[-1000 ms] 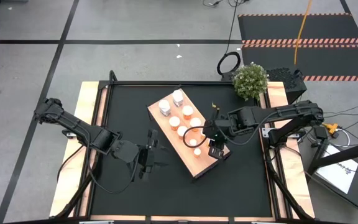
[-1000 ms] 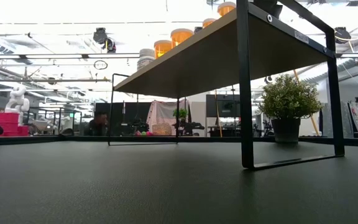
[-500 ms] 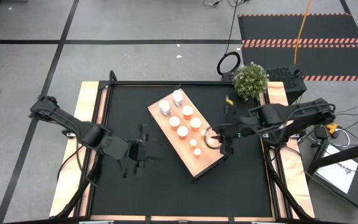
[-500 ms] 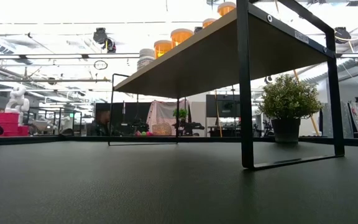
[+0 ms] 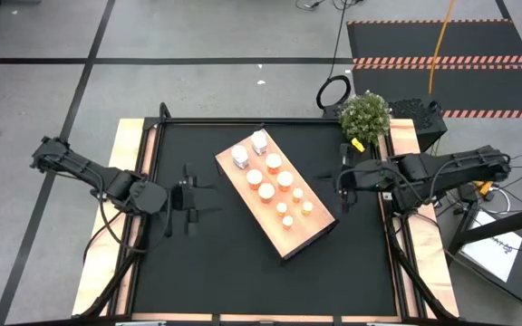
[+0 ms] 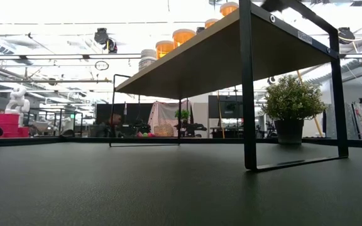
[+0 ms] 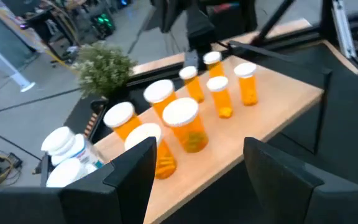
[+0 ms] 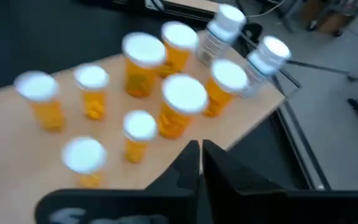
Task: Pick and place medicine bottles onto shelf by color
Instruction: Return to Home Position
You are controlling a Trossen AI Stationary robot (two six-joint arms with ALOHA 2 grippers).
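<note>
Medicine bottles (image 5: 265, 190) all stand on the shelf (image 5: 304, 234), which sits diagonally across the middle of the black surface (image 5: 207, 263), raised on dark metal legs. They are grouped by kind: two white bottles (image 5: 240, 156) at the far-left end, four larger orange bottles (image 5: 273, 162) in the middle, and four small orange bottles (image 5: 287, 221) toward the near-right end. No bottle shows on the surface itself. The left pincer (image 5: 191, 195) hangs over bare surface to the left of the shelf, apart from it, released, with its fingers (image 7: 129, 180) spread wide and nothing between them. The right pincer (image 5: 343, 186) hangs just off the shelf's right edge, clenched on nothing, its fingers (image 8: 179, 180) pressed together. With every bottle placed and both arms clear of the board, the sorting looks finished, and the step in hand reads as the retreat to rest. The next move calls for no grasp: each arm needs only to draw back toward its own side, the right one keeping clear of the shelf's frame and of the potted plant (image 5: 366, 118) at the far-right corner.
</note>
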